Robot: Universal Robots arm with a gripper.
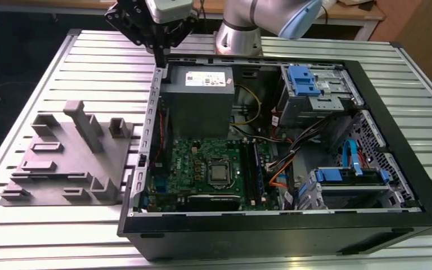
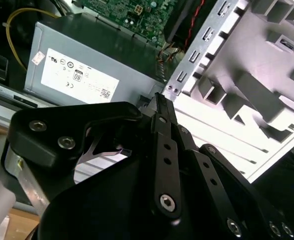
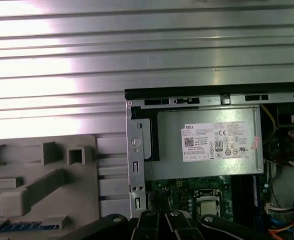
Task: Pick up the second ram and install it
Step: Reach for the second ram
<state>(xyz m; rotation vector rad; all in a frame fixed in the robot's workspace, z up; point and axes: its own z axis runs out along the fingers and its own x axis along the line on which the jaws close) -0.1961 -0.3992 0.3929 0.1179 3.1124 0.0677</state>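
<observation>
In the first wrist view a thin blue strip, the second ram [image 3: 23,226], lies in a slot of the grey holder [image 3: 47,190] on the table. My gripper [image 1: 160,58] hangs above the back left corner of the open computer case [image 1: 291,225], over its wall beside the power supply [image 1: 198,107]. Its black fingers [image 2: 162,131] meet at the tip, shut with nothing seen between them. The gripper is well away from the ram. The green motherboard [image 1: 201,169] lies in the case, with its long black memory slots [image 1: 252,169] towards the exterior view's right.
The grey holder [image 1: 66,163] with upright posts stands at the exterior view's left of the case on the slatted metal table [image 1: 66,62]. Inside the case are blue drive cages [image 1: 306,84], loose cables [image 1: 283,163] and the processor socket [image 1: 220,171].
</observation>
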